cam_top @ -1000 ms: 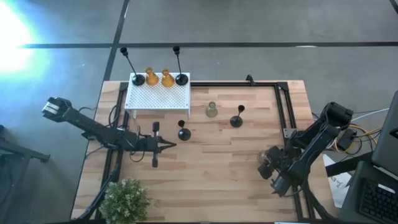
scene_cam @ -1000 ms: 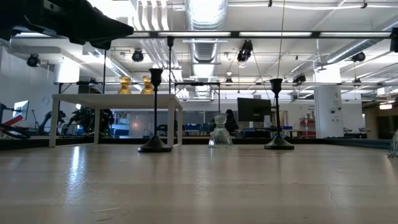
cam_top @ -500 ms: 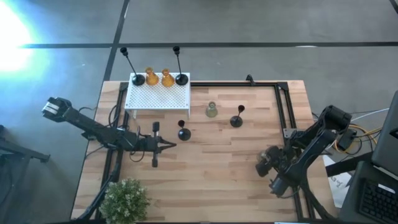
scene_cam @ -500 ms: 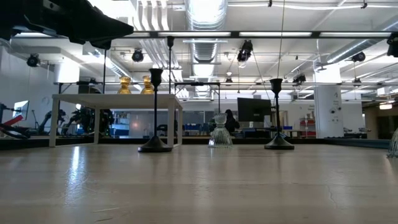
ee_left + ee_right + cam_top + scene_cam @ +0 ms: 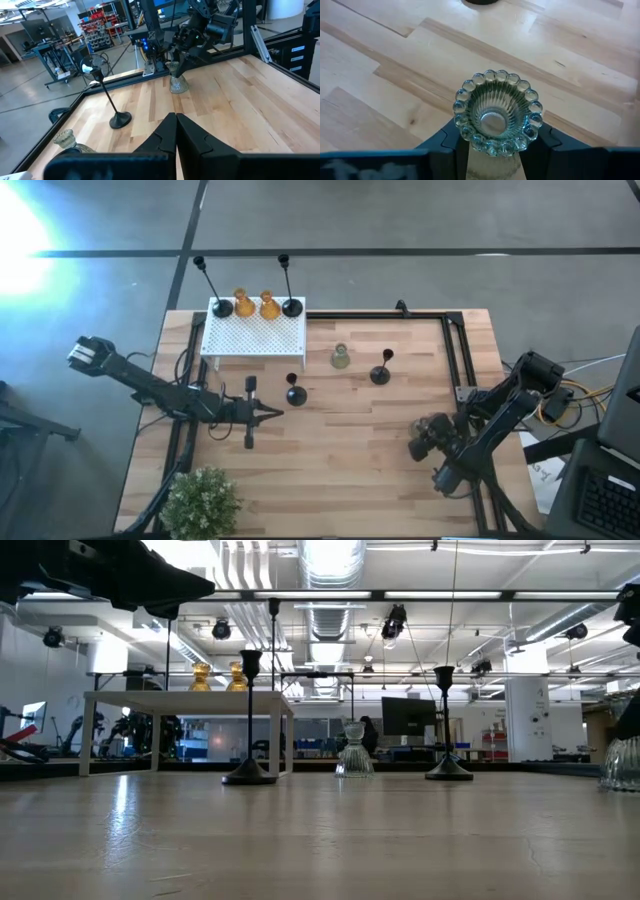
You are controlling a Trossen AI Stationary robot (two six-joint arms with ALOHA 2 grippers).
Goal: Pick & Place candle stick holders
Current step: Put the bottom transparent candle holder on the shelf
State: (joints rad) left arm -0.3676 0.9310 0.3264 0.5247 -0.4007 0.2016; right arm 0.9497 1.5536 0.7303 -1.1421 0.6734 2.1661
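Note:
My right gripper (image 5: 424,442) at the table's right is shut on a pale green glass candle stick holder (image 5: 496,111), which also shows in the low view (image 5: 622,762). My left gripper (image 5: 272,413) is shut and empty, hovering left of centre. A second pale green holder (image 5: 341,358) and two black holders (image 5: 296,393) (image 5: 380,373) stand on the table. Two amber holders (image 5: 241,302) (image 5: 268,305) and two black holders (image 5: 222,307) (image 5: 291,307) stand on the white perforated box (image 5: 255,335). My right gripper pinches the glass holder between its two fingers (image 5: 451,141), one on each side of the body just under the beaded rim (image 5: 470,135). The fingers come from above, slanting in from the table's right. The holder stays upright, cup up; whether its base touches the table I cannot tell.
A green potted plant (image 5: 203,502) stands at the near left corner. A black frame rail (image 5: 455,345) runs along the table's right and far sides. Bare wood lies between the two grippers.
My right gripper has moved toward the table's left with the glass holder, which stays upright and has come into the low view from its right edge.

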